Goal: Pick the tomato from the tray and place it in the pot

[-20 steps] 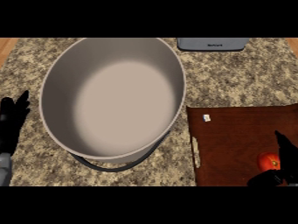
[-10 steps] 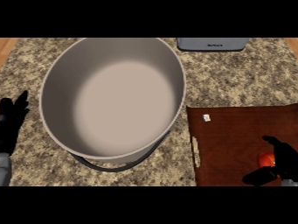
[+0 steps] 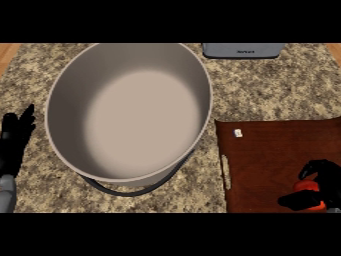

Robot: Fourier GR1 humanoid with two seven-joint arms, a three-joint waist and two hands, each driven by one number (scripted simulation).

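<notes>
Granite counter: speckled tan and grey stone, with wood showing at both side edges.
Pot: large, pale grey, oval in this steep downward view. It fills the left and middle of the counter and has nothing inside. A dark handle curves below its near rim.
Tray: flat, dark reddish-brown, at the lower right, just beside the pot. It has slot grips along its left and right edges, and a small white tag lies near its far left corner.
Tomato: red, at the tray's near right corner. It is mostly hidden, with only patches of red showing between the fingers and thumb.
Right hand: black, entering from the lower right, fingers and thumb curled round the tomato. Whether the tomato has left the tray's surface cannot be told.
Left hand: black, at the left edge beside the pot, fingers straight and pointing up. It is resting and holds nothing.
Far edge: a grey appliance, cut off at the top.
Step in hand: judged to be the grasp on the tray. The tomato is well apart from the pot, and placing is not yet done.
Next move: likely a lift clear of the tray, then a carry leftward over the pot's right rim, high enough to pass its wall. After that, lowering inside and opening the fingers over the pot's floor.
</notes>
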